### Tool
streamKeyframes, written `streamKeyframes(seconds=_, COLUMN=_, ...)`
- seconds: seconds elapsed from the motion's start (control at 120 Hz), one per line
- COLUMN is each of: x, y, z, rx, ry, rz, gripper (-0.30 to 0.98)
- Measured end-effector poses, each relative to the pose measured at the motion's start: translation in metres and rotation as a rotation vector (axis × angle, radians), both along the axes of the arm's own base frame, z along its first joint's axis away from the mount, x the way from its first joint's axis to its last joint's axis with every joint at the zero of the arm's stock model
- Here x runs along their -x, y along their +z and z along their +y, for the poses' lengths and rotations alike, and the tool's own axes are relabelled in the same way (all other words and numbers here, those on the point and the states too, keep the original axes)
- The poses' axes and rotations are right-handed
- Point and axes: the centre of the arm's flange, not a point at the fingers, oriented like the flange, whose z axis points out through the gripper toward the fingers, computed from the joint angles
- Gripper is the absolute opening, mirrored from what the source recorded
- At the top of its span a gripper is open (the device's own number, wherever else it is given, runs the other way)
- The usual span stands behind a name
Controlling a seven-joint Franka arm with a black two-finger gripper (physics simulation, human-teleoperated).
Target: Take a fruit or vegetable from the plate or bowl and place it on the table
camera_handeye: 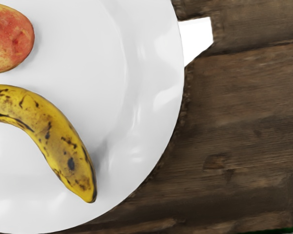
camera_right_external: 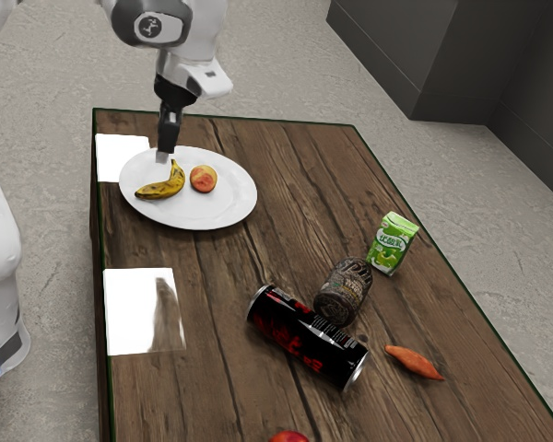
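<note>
My gripper (camera_right_external: 164, 155) points down over the far part of the white plate (camera_right_external: 217, 208), close to the banana's upper end in the exterior view. On the plate lies a yellow banana (camera_right_external: 162, 190) with dark spots, and beside it a red-yellow peach (camera_right_external: 204, 179), apart from it. The wrist view shows the curved banana (camera_handeye: 63, 139), part of the peach (camera_handeye: 9, 39) and the plate (camera_handeye: 151, 112) from above. My gripper holds nothing.
Elsewhere on the wooden table (camera_right_external: 221, 276) are a black can (camera_right_external: 304, 337) on its side, a dark jar-like object (camera_right_external: 343, 291), a green carton (camera_right_external: 392, 243), an orange sweet potato (camera_right_external: 414, 362) and a red fruit (camera_right_external: 289, 436) at the exterior view's lower edge.
</note>
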Motion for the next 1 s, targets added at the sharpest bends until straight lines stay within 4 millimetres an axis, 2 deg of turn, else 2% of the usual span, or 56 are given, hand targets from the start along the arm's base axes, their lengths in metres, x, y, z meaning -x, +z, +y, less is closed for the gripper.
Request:
streamKeyframes(seconds=0.117, x=-0.007, y=-0.010, z=0.001, rx=-0.015, ry=0.130, rz=-0.067, gripper=0.67)
streamKeyframes(seconds=0.167, x=-0.006, y=-0.010, z=0.018, rx=-0.001, ry=0.225, rz=-0.095, gripper=0.67)
streamKeyframes(seconds=0.242, x=-0.010, y=-0.021, z=0.043, rx=0.017, ry=0.354, rz=-0.089, gripper=0.66)
streamKeyframes(seconds=0.317, x=-0.024, y=-0.010, z=0.058, rx=0.027, ry=0.446, rz=-0.073, gripper=0.66)
streamKeyframes(seconds=0.35, x=-0.011, y=-0.011, z=0.066, rx=0.027, ry=0.506, rz=-0.080, gripper=0.66)
streamKeyframes(seconds=0.425, x=0.040, y=-0.031, z=0.068, rx=0.017, ry=0.624, rz=-0.130, gripper=0.66)
streamKeyframes(seconds=0.5, x=0.055, y=-0.058, z=0.066, rx=0.011, ry=0.688, rz=-0.152, gripper=0.66)
streamKeyframes(seconds=0.65, x=0.038, y=-0.075, z=0.056, rx=-0.008, ry=0.729, rz=-0.205, gripper=0.65)
streamKeyframes(seconds=0.817, x=0.011, y=-0.099, z=0.060, rx=-0.001, ry=0.778, rz=-0.206, gripper=0.65)
streamKeyframes(seconds=1.0, x=0.003, y=-0.112, z=0.085, rx=0.092, ry=0.807, rz=-0.217, gripper=0.65)
